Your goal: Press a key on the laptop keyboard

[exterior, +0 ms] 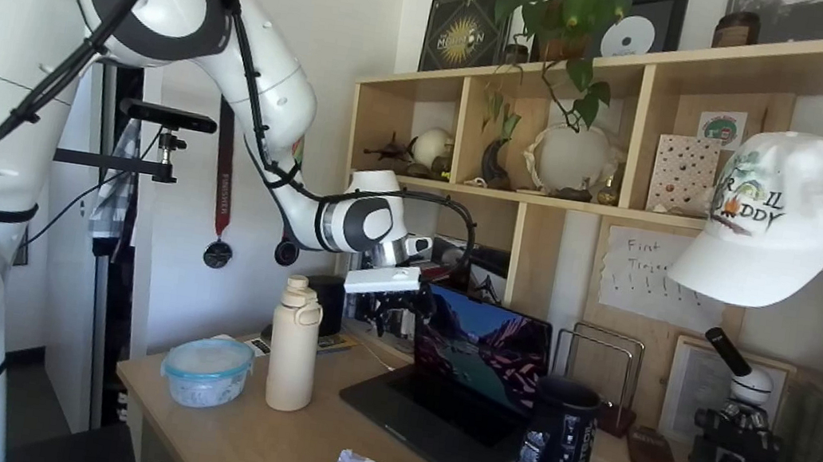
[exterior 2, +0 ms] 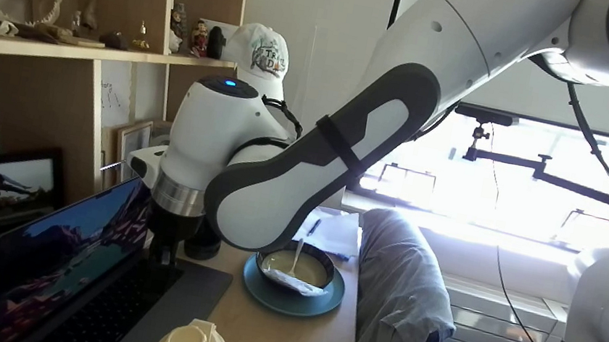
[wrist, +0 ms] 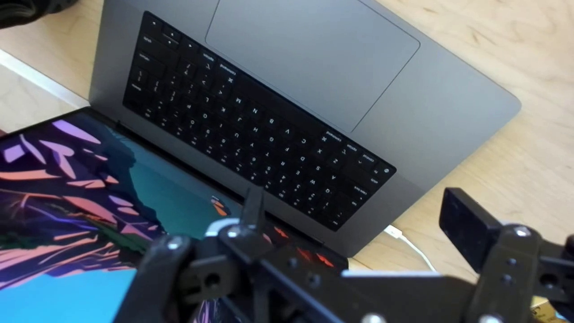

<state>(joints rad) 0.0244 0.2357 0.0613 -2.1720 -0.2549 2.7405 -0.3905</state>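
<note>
Two fingers [wrist: 468, 226] of the gripper [wrist: 356, 206] stood spread wide, nothing between them. Laptop [exterior: 447, 409] lay opened on the desk [exterior: 245, 441], screen [exterior: 488, 346] lit with a coloured landscape. Keyboard [wrist: 251, 121] lay face up between screen and trackpad [wrist: 309, 54], most letters readable in the wrist view. In an exterior view a bottle [exterior: 293, 355] stood left of the laptop, a mug [exterior: 561, 437] just beside it on the right; the gripper hung above the laptop, near the screen's left edge, clear of the keyboard. In the wrist view one finger crossed the grey strip [wrist: 210, 168] between keyboard and screen, the other showed against the desk to the right; neither seemed lined up with a key. Progress, as judged: reach mostly made, press not yet made. Nothing on the screen told of a keystroke, though that alone settled little. What remained: probably bring the fingers together, shift over the keyboard, lower, tap one key lightly, lift. Exact height unclear.
</note>
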